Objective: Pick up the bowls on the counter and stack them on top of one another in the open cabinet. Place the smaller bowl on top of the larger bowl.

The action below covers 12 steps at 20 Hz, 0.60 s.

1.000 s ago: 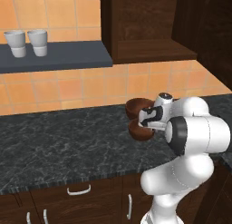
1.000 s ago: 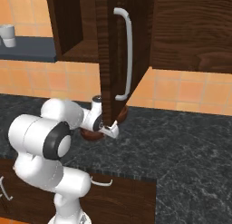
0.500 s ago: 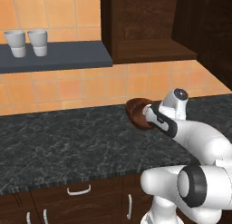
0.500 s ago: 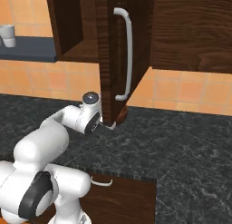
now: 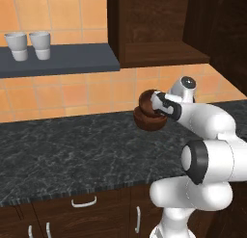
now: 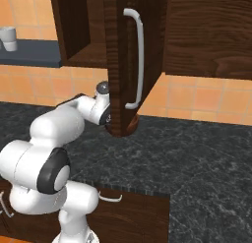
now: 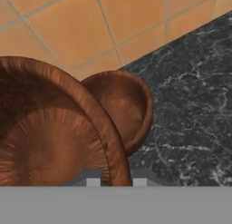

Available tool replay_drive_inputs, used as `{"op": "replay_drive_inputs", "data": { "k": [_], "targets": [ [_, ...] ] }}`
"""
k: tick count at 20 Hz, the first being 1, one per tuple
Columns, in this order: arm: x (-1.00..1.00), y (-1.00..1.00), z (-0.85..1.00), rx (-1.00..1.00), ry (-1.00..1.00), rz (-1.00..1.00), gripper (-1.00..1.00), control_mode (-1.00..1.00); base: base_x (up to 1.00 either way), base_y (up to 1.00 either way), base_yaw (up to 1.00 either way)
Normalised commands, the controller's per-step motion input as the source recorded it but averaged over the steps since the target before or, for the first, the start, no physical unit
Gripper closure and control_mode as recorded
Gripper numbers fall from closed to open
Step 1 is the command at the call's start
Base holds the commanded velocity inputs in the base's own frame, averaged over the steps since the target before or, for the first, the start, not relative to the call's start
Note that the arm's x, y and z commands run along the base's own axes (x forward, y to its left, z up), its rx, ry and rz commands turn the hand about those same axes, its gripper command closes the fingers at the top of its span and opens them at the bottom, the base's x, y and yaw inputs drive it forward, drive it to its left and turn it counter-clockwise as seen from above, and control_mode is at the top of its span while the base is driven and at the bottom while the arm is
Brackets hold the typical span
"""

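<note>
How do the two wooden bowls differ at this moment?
The held bowl hangs tilted at the gripper, lifted off the counter; the other bowl sits upright on the counter. In the hand view the held bowl looms close, the other lies farther off. Both are glossy reddish-brown wood.

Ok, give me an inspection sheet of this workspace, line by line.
Surface: long dark grey-black marbled counter, above dark wood drawers with silver handles.
Job's things: one glossy reddish-brown wooden bowl is lifted and tilted in the gripper; a second reddish-brown bowl sits on the counter just below it. Which is the larger cannot be told. The open dark brown wooden cabinet holds no bowl yet.
Clutter: two white cups on a blue-grey shelf.
Grippers: gripper clamped on the rim of the lifted bowl, above the counter and below the cabinet.
Cables: nothing seen.
Surroundings: orange tiled wall; cabinet door with a white handle stands open.
</note>
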Motion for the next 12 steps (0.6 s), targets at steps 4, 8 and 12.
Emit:
{"op": "replay_drive_inputs", "data": {
  "k": [4, 8, 12],
  "targets": [
    [0.51, -0.26, -0.45, -0.04, 0.0, 0.0, 1.0, -1.0, 0.0, 0.0, 0.0],
    [0.5, -0.04, -0.45, -0.07, 0.0, 0.0, 1.0, -1.0, 0.0, 0.0, 0.0],
    [0.55, 0.0, -0.39, -0.04, 0.0, 0.0, 1.0, -1.0, 0.0, 0.0, 0.0]
  ]
}}
